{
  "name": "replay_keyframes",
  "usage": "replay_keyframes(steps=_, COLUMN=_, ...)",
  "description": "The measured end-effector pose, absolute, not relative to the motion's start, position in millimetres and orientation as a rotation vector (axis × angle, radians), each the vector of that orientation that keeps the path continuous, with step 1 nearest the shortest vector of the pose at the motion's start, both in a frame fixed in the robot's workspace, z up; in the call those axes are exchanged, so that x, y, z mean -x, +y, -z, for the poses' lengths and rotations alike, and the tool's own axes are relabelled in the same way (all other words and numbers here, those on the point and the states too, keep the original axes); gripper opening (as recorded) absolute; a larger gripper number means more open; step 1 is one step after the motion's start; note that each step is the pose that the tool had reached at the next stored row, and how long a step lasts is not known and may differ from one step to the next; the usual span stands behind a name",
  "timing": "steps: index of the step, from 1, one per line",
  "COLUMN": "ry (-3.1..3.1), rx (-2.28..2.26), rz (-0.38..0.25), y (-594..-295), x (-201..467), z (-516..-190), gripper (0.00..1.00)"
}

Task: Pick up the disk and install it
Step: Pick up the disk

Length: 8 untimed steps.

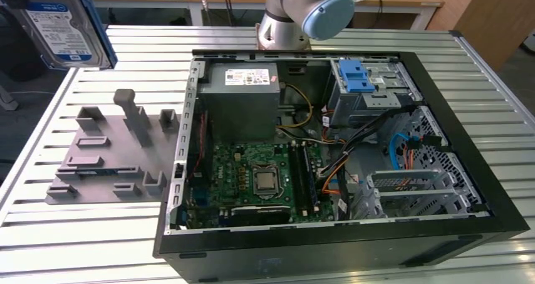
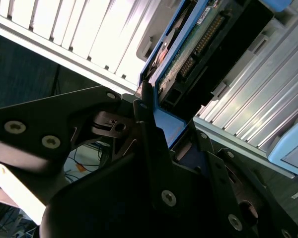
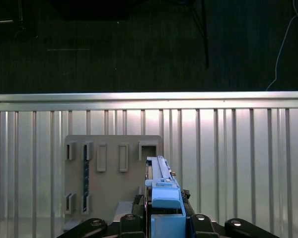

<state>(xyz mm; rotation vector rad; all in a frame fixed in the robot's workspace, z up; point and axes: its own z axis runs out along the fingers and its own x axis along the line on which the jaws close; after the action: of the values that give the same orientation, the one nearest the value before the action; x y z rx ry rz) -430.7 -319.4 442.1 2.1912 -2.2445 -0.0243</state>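
The jaws are clamped on the disk [image 1: 62,27] — it hangs clear of the counter [image 1: 84,240], at ten o'clock from the open computer case [image 1: 334,249] in the exterior view.

I count one disk [image 1: 60,30], upper left in the exterior view. One open computer case [image 1: 334,249] takes the centre and right. Inside it are one grey power supply box [image 1: 238,108], one blue latch piece [image 1: 358,80] toward the upper right, and one green motherboard [image 1: 242,171]. One grey fixture plate [image 1: 100,165] sits at centre left. All of it is on one slatted table [image 1: 84,234].
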Motion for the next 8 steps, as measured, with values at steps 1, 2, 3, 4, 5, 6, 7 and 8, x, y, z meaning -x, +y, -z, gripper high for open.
replay_keyframes(steps=1, ry=-2.245, rx=-2.191, rz=0.024, y=-319.4, x=430.7, z=-442.2, gripper=0.36)
replay_keyframes(steps=2, ry=-2.245, rx=-2.191, rz=0.024, y=-319.4, x=430.7, z=-442.4, gripper=0.36)
replay_keyframes(steps=3, ry=-2.245, rx=-2.191, rz=0.024, y=-319.4, x=430.7, z=-442.6, gripper=0.36)
replay_keyframes(steps=4, ry=-2.245, rx=-2.191, rz=0.024, y=-319.4, x=430.7, z=-442.9, gripper=0.36)
replay_keyframes(steps=5, ry=-2.245, rx=-2.191, rz=0.024, y=-319.4, x=430.7, z=-443.0, gripper=0.36)
replay_keyframes(steps=6, ry=-2.245, rx=-2.191, rz=0.024, y=-319.4, x=430.7, z=-443.2, gripper=0.36)
replay_keyframes(steps=7, ry=-2.245, rx=-2.191, rz=0.024, y=-319.4, x=430.7, z=-443.3, gripper=0.36)
replay_keyframes(steps=8, ry=-2.245, rx=-2.191, rz=0.024, y=-319.4, x=430.7, z=-443.4, gripper=0.36)
